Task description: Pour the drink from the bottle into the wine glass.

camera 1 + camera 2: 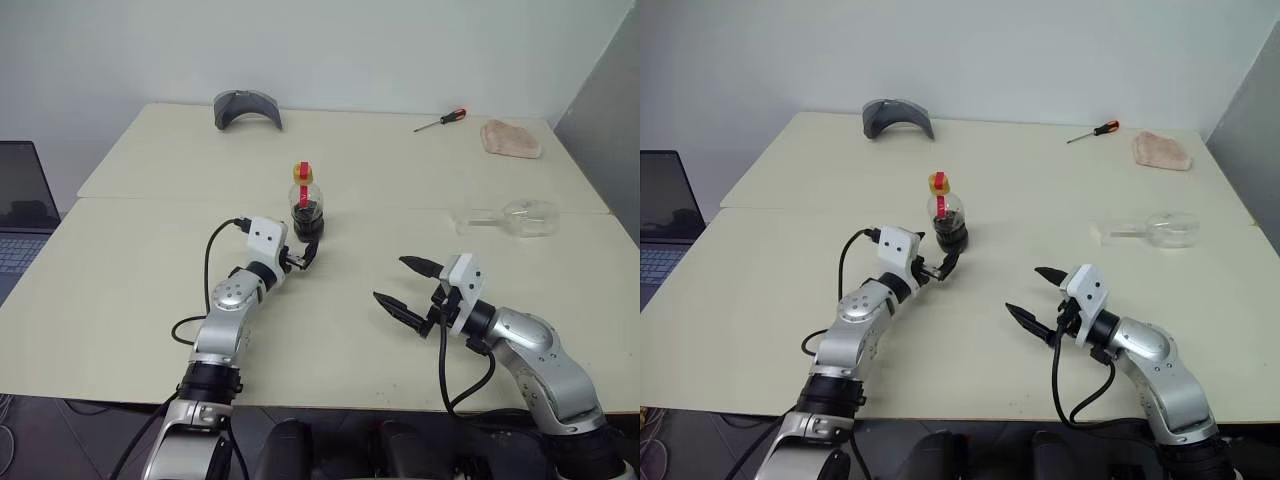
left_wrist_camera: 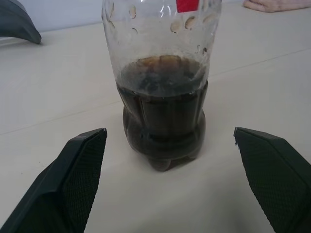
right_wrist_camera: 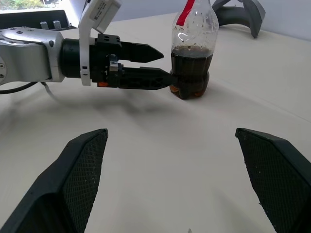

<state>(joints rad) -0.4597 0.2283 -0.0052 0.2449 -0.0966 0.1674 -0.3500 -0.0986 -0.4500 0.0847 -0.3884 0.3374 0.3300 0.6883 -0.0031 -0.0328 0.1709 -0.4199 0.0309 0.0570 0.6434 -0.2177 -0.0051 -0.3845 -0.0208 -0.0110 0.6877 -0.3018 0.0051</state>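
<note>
The bottle stands upright near the middle of the table. It is clear plastic with a yellow cap and a red strip, and the dark drink fills its lower part. My left gripper is open and level at the bottle's base, with one finger on each side, just short of the bottle. The wine glass lies on its side at the right of the table. My right gripper hovers open in front of the glass, nearer to me, with nothing between its fingers.
A grey curved object sits at the far edge of the table. A red-handled screwdriver and a pinkish cloth lie at the far right. A laptop stands off the table's left side.
</note>
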